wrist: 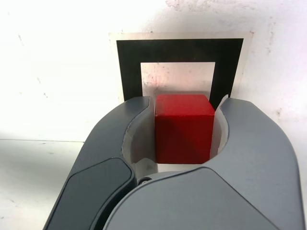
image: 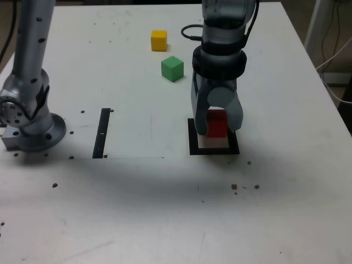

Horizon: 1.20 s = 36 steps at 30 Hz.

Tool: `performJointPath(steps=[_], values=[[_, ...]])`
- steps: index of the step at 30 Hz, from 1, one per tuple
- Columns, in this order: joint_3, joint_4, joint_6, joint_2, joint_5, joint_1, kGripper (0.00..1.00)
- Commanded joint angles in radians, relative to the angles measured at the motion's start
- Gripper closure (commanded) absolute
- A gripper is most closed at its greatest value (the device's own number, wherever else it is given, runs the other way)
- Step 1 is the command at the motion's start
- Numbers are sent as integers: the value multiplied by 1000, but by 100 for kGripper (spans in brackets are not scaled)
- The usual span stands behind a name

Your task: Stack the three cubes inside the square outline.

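Note:
My gripper (image: pixel 218 130) points straight down and is shut on the red cube (image: pixel 218 122), one grey jaw on each side of it. The cube sits within the square outline (image: pixel 193 148), over its white centre; whether it rests on the table I cannot tell. In the wrist view the red cube (wrist: pixel 183 129) fills the gap between the curved jaws of the gripper (wrist: pixel 184 103), with the black square outline (wrist: pixel 128 67) framing it. The green cube (image: pixel 172 69) and the yellow cube (image: pixel 159 40) lie apart on the table, farther back and towards the exterior view's left.
A straight black strip (image: pixel 102 133) lies on the white table to the exterior view's left of the outline. The arm's grey base (image: pixel 30 121) stands at the left edge. A black cable (image: pixel 190 33) loops behind the arm. Small dark specks dot the tabletop.

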Motion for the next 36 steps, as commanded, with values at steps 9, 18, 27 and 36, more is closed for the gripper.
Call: performJointPath(steps=[9, 18, 27, 36], values=[[24, -31, -2, 11, -2, 2, 61], [60, -62, 4, 18, -1, 21, 12], [82, -67, 5, 11, 0, 31, 1], [83, -40, 6, -54, 47, 41, 1]])
